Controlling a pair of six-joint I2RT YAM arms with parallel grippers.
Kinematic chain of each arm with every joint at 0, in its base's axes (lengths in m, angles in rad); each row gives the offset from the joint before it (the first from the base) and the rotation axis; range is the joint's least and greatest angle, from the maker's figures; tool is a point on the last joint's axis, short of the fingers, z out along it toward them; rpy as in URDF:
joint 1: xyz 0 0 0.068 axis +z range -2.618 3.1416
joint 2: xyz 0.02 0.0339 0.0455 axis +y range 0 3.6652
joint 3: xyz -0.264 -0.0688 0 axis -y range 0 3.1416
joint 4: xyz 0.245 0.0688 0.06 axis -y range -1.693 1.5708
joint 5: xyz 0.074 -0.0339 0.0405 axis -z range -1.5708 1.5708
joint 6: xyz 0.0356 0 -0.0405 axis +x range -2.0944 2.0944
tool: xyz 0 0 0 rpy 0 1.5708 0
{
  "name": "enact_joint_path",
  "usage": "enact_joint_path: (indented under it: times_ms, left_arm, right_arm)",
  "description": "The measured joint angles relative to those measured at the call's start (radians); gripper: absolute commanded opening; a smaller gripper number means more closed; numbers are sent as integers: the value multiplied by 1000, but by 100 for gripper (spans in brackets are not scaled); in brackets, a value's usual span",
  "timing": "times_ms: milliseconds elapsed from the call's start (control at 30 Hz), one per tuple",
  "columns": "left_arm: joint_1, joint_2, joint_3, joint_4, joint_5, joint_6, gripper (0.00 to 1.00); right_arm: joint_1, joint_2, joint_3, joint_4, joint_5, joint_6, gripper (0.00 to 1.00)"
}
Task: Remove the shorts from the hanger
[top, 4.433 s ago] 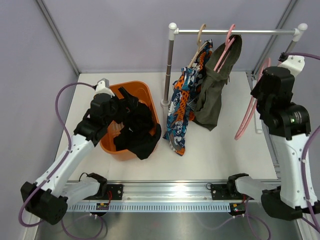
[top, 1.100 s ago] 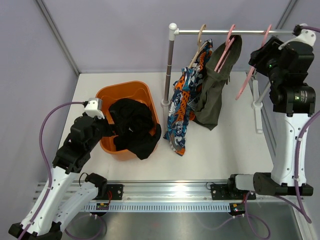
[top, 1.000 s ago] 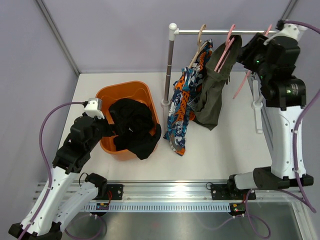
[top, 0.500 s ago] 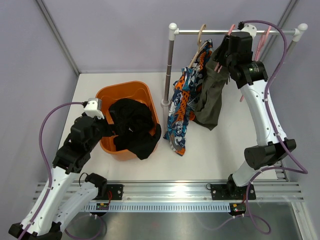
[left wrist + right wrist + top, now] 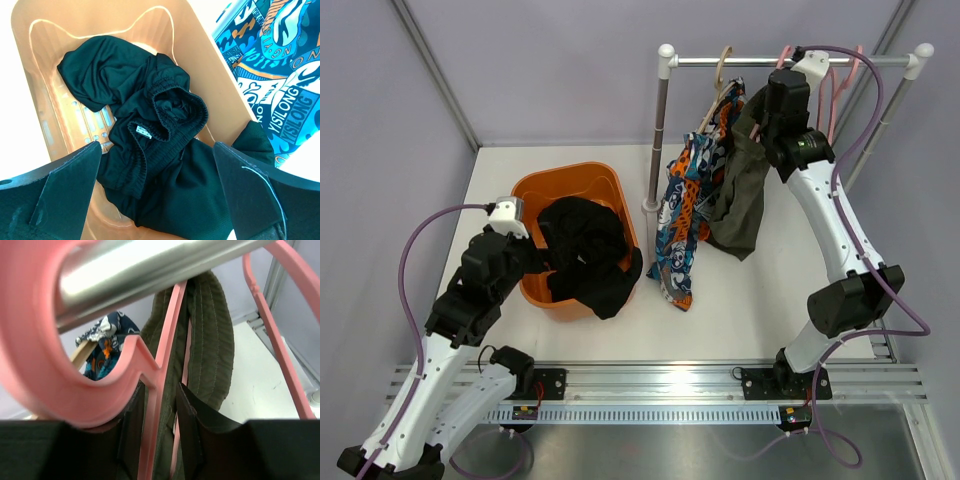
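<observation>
Because the right pincer (image 5: 159, 390) straddles the neck of the pink hanger (image 5: 169, 330) just under the rail (image 5: 150, 265), the likeliest trouble lies in the lift. Judged from here, a pull that does not go cleanly up and over the rail could leave the hook snagged on the bar, or knock the empty pink hanger (image 5: 280, 340) hanging just beside it. The olive green shorts (image 5: 740, 190) are draped over the held-at hanger and, as far as the top view shows, hang against the patterned shorts (image 5: 685, 220) on the wooden hanger (image 5: 720, 68). A sideways drag might therefore tug the neighbour along, or let the olive cloth slide off onto the tabletop (image 5: 770, 290). A strip of olive cloth also shows between one finger and the neck, and could get nipped with it.

The right pincer's fingers stand close on either side of the neck; whether they press on it I cannot tell. The olive shorts hang directly below and behind those fingers. The left pincer (image 5: 160, 200) is spread wide, hovering over the black shorts (image 5: 150, 150), which lie crumpled in the orange basket (image 5: 220, 80), part of them spilling over its rim, clear of the fingers
</observation>
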Motion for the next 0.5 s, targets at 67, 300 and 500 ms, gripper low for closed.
enact_joint_path:
  times_ms: [67,300,500]
  left_arm:
    - [0,-4,0,0,0,0,99]
    - [0,-5,0,-2,-1,3,99]
    - [0,-5,0,-4,-1,4,99]
  right_arm:
    - [0,0,-5,27,13,-10,37]
    - [2,26,-6,69,48,-42,20]
    - [5,43,-6,97,54,-68,3]
